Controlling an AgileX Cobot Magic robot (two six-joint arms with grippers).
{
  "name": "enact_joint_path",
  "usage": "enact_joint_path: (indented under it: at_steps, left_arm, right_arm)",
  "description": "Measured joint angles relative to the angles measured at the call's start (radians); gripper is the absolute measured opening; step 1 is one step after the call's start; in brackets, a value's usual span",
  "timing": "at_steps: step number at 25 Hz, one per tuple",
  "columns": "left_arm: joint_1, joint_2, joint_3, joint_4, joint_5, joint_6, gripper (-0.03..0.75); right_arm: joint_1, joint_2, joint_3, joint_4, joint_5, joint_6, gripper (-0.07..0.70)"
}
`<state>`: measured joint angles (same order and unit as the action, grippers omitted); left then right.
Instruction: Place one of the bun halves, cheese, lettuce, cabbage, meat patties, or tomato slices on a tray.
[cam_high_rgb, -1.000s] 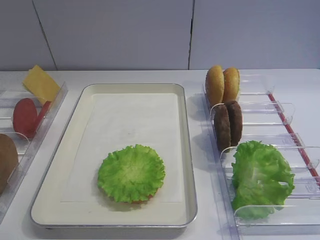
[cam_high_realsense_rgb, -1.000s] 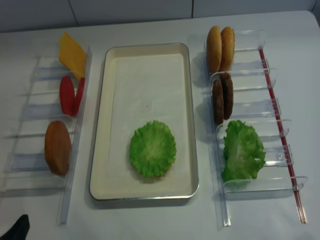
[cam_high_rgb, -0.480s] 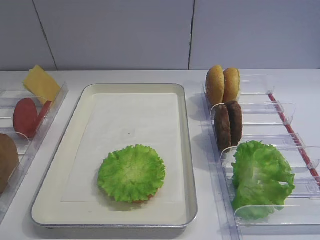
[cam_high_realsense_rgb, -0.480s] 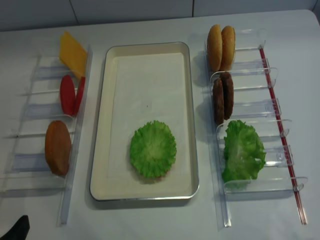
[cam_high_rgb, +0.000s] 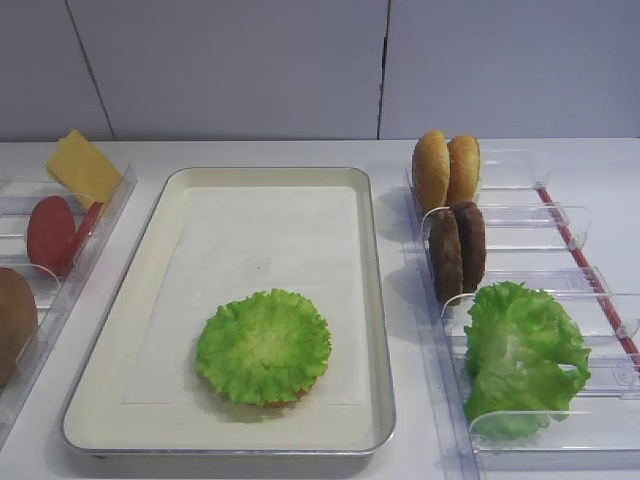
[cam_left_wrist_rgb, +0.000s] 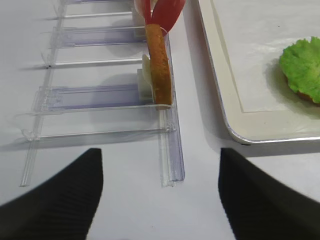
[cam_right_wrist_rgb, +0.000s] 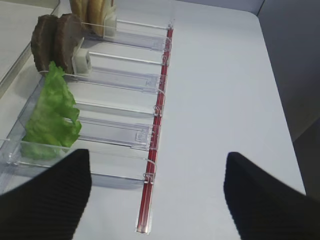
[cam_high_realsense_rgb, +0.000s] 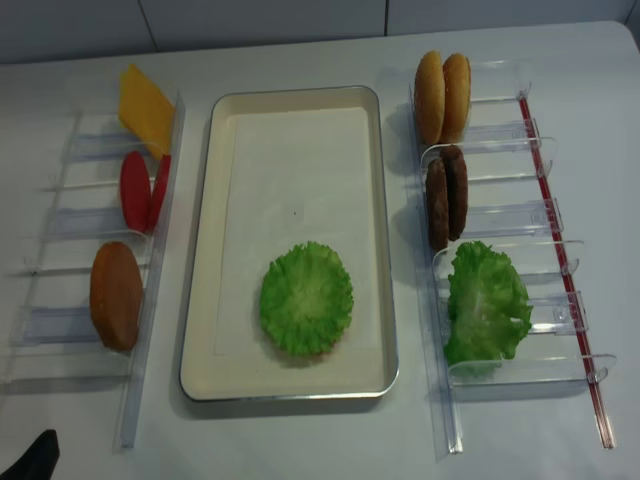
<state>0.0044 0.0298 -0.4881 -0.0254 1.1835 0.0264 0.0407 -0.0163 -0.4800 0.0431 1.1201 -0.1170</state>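
Observation:
The frilly green lettuce (cam_high_rgb: 263, 346) (cam_high_realsense_rgb: 306, 298) lies flat at the near end of the tray (cam_high_rgb: 260, 230) (cam_high_realsense_rgb: 295, 160), with a brownish edge showing beneath it. In the right holders stand bun halves (cam_high_rgb: 446, 168), meat patties (cam_high_rgb: 456, 248) (cam_right_wrist_rgb: 55, 40) and the cabbage bunch (cam_high_rgb: 522, 355) (cam_right_wrist_rgb: 50, 112). The left holders carry cheese (cam_high_rgb: 82, 166), tomato slices (cam_high_rgb: 52, 232) and one bun half (cam_high_realsense_rgb: 116, 294) (cam_left_wrist_rgb: 158, 65). My left gripper (cam_left_wrist_rgb: 160, 200) is open over bare table beside the tray's near left corner. My right gripper (cam_right_wrist_rgb: 157, 200) is open over the table by the right holder's near end.
Clear plastic holders (cam_high_realsense_rgb: 500, 230) (cam_high_realsense_rgb: 90, 230) flank the tray on both sides. A red strip (cam_right_wrist_rgb: 152, 165) runs along the right holder's outer edge. A grey wall (cam_high_rgb: 300, 60) closes the back of the white table.

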Motion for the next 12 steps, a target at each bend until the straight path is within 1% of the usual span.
enact_joint_path:
  at_steps: [12]
  left_arm:
    - [0.000, 0.000, 0.000, 0.000, 0.000, 0.000, 0.482]
  right_arm:
    - [0.000, 0.000, 0.000, -0.001, 0.000, 0.002, 0.581]
